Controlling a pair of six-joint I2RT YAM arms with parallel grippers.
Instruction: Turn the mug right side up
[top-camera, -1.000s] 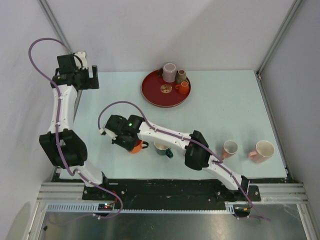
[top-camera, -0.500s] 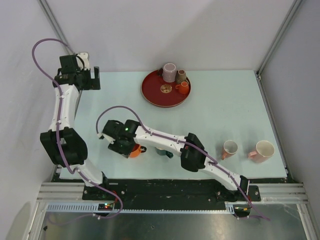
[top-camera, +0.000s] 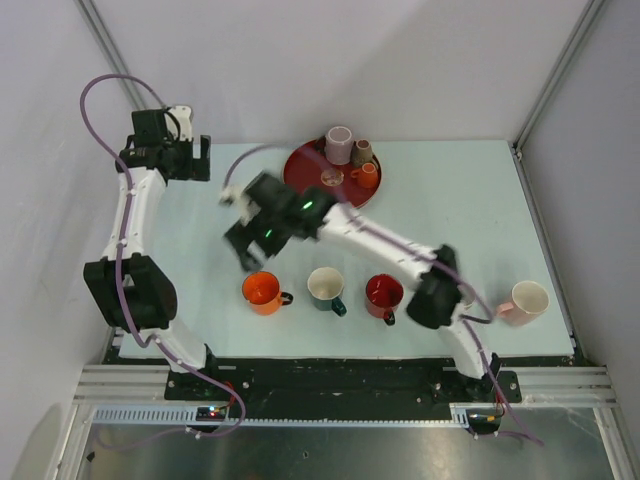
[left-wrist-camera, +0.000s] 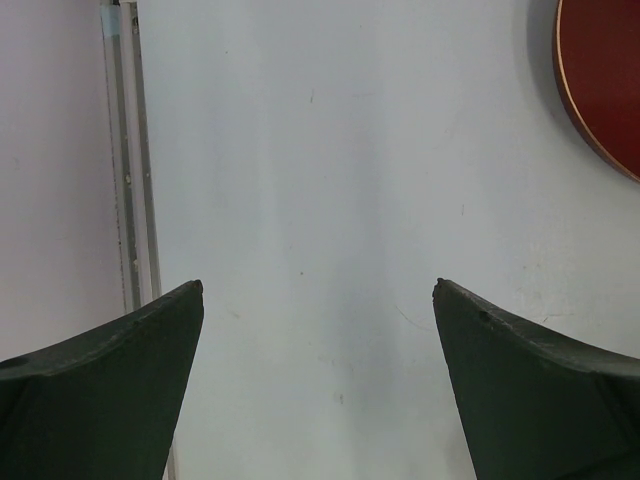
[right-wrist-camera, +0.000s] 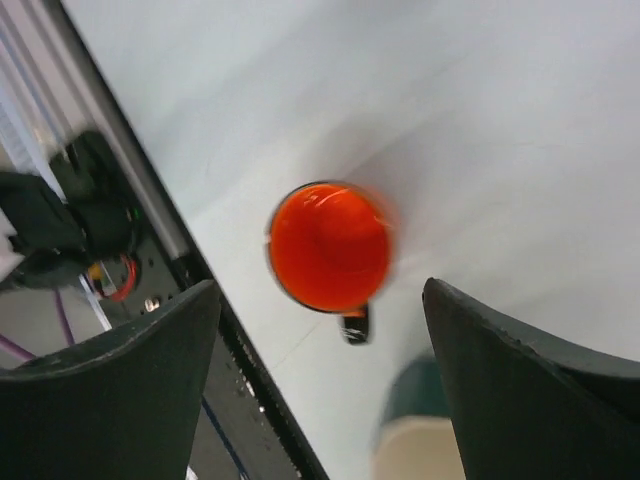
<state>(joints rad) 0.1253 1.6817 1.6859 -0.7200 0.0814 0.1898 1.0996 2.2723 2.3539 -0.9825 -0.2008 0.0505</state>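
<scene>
Orange mug (right-wrist-camera: 330, 247) stands upright on the counter (right-wrist-camera: 500, 120), mouth up, directly below the right gripper (right-wrist-camera: 320, 287). Its fingers are spread wide, holding nothing, not touching the mug. Left gripper (left-wrist-camera: 318, 290) likewise spread, nothing held.

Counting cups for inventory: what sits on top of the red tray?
On the red tray stand a pink mug, a brown cup and a small orange mug, plus a small round item. The right arm covers its near-left part.
</scene>
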